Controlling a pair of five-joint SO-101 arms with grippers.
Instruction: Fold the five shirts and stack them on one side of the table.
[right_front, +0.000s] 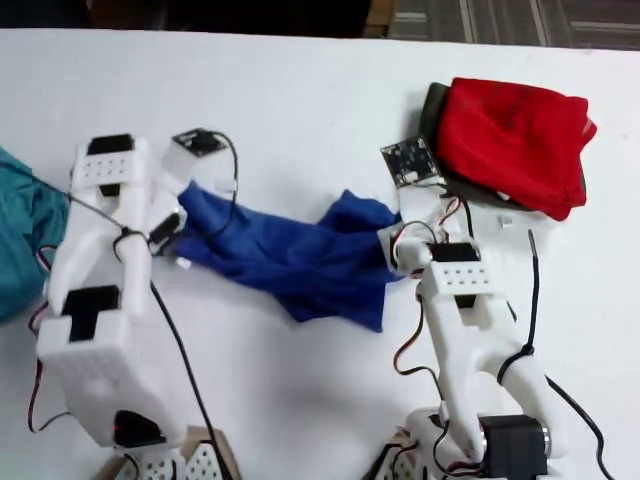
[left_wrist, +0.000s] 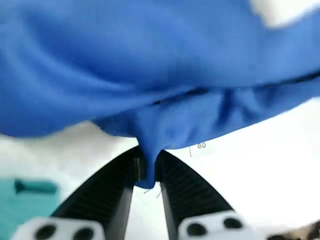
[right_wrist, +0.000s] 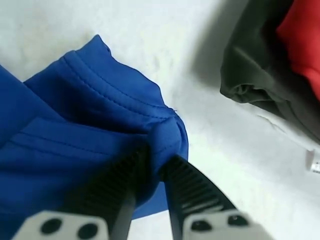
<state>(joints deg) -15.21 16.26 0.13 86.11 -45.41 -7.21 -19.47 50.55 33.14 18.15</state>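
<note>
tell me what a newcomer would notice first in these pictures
A blue shirt lies bunched and stretched across the middle of the white table, pinched at one end by the left gripper and at the other by the right gripper. Toward the table's far right corner a red shirt sits on top of a dark shirt, and a teal shirt lies at the left edge.

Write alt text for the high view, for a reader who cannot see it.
A crumpled blue cloth shirt lies stretched on a white table, the left pincer shut on one end, the right pincer on the other. A folded red cloth shirt tops a dark garment at right; teal cloth lies at left.
</note>
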